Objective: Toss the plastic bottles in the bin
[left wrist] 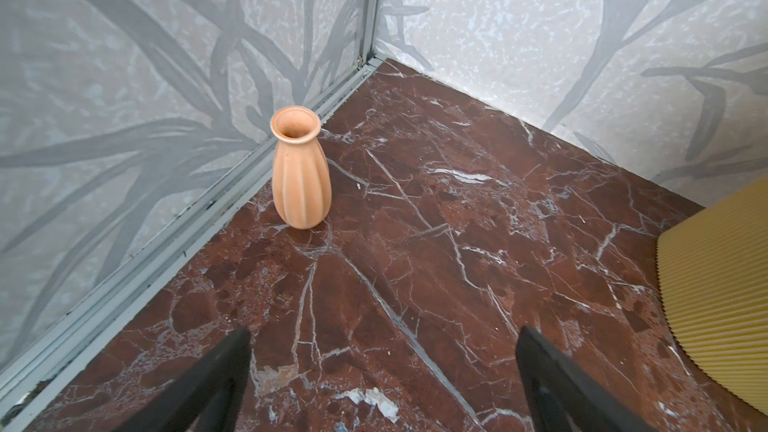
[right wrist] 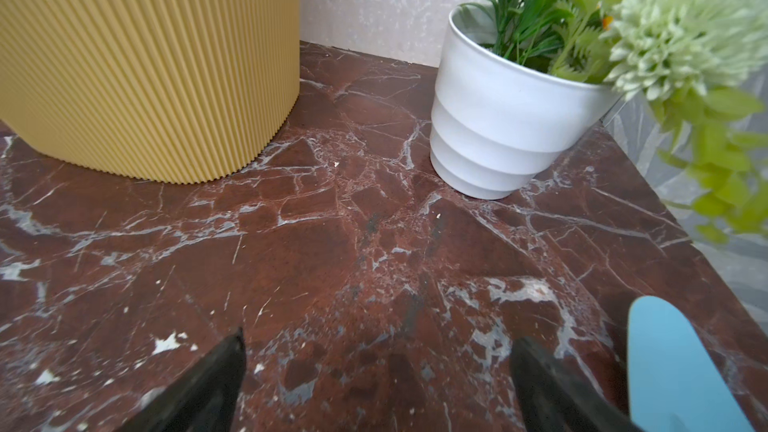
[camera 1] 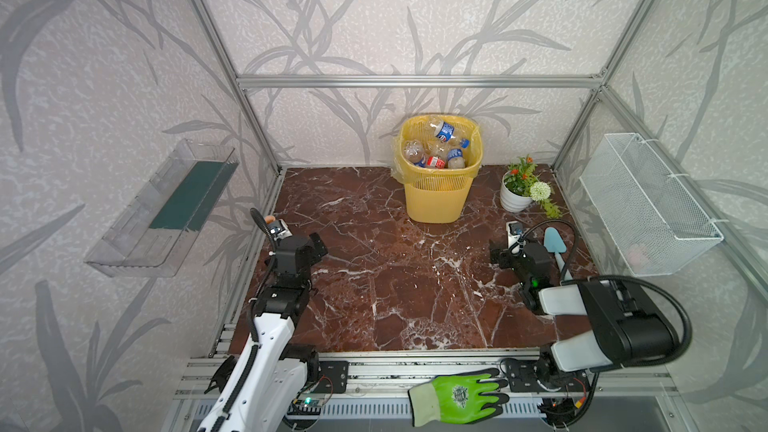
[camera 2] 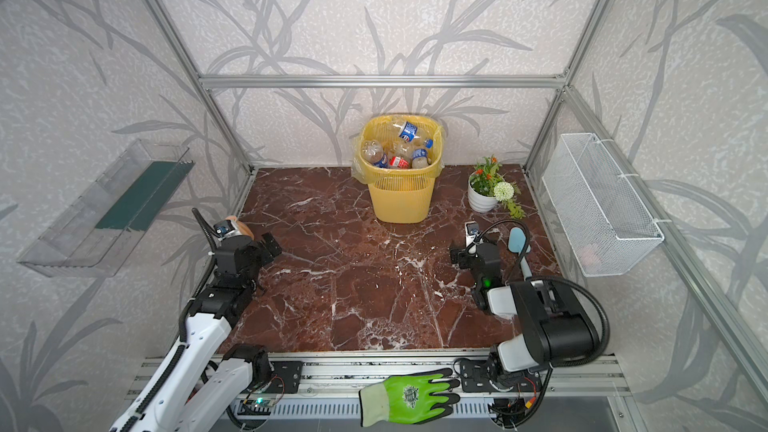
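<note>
Yellow bin (camera 1: 436, 197) holds about five plastic bottles (camera 1: 445, 130), and your left gripper (left wrist: 382, 338) and right gripper (right wrist: 376, 340) both stand spread, empty.

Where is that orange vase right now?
Left wrist view: the orange vase stands upright at the left edge of the table, beside the wall rail, ahead of the left claw.

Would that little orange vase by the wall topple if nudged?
Probably yes: the orange vase stands tall on a narrow base, so a push near its rim would likely tip it. Its matte, ceramic-looking body suggests it might chip. Lying down, its rounded shape could roll.
</note>
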Tool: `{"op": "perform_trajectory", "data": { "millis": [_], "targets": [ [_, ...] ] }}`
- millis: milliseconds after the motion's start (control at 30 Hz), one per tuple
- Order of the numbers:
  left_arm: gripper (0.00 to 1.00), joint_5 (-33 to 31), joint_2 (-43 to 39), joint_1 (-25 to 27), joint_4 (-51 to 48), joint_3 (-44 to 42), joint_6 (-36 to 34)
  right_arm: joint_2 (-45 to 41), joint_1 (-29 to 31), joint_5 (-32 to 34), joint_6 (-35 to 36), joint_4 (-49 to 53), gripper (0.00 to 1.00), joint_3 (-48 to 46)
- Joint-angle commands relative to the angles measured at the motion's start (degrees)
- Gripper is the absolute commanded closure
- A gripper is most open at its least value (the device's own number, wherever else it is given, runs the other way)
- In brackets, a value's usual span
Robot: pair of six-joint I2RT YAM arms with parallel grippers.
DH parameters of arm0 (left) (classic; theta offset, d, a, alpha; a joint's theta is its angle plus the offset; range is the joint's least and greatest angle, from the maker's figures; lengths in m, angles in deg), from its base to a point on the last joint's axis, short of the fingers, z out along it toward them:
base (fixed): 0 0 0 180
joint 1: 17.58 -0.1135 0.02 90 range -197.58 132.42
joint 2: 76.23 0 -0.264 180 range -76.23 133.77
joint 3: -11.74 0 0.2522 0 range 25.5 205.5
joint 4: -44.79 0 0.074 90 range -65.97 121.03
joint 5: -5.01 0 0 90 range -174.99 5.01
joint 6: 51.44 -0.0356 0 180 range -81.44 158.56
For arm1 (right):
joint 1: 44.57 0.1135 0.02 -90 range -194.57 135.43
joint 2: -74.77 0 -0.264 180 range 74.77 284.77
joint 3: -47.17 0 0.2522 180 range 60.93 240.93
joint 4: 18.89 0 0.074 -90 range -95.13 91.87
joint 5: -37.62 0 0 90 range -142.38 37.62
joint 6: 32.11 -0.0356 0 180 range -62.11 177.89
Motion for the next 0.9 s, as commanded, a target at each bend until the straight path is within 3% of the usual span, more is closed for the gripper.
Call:
{"op": "perform_trajectory", "data": {
  "millis": [0,67,233,300,567,733,867],
  "targets": [
    [0.01,-3.8,-0.1,0.2,4.0,-1.4,-2.9,0.5,-0.8,-2.5,-0.3,-7.4,0.01,0.2],
    [0.01,-4.2,0.1,0.1,5.8,-2.3,-3.9,-1.7,-0.8,-3.2,-0.2,0.5,0.01,2.7],
    [0.01,-4.8,3.1,0.2,12.7,-4.6,-7.3,-0.5,-1.0,-3.7,0.0,6.9,0.01,7.2],
    [0.01,-6.1,5.8,0.2,15.6,-4.9,-7.6,0.9,-1.1,-3.8,-0.4,3.1,0.01,6.5],
    [0.01,-6.8,20.3,0.2,36.6,-9.1,-12.7,0.4,-1.2,-3.8,-0.4,4.4,0.01,6.7],
    [0.01,-4.6,29.8,0.1,59.1,-15.6,-18.4,0.5,-1.2,-3.7,-0.4,3.9,0.01,6.6],
    [0.01,2.0,34.6,-1.2,64.8,-15.9,-20.6,0.5,-1.2,-3.6,-0.4,3.9,0.01,6.6]
  ]
}}
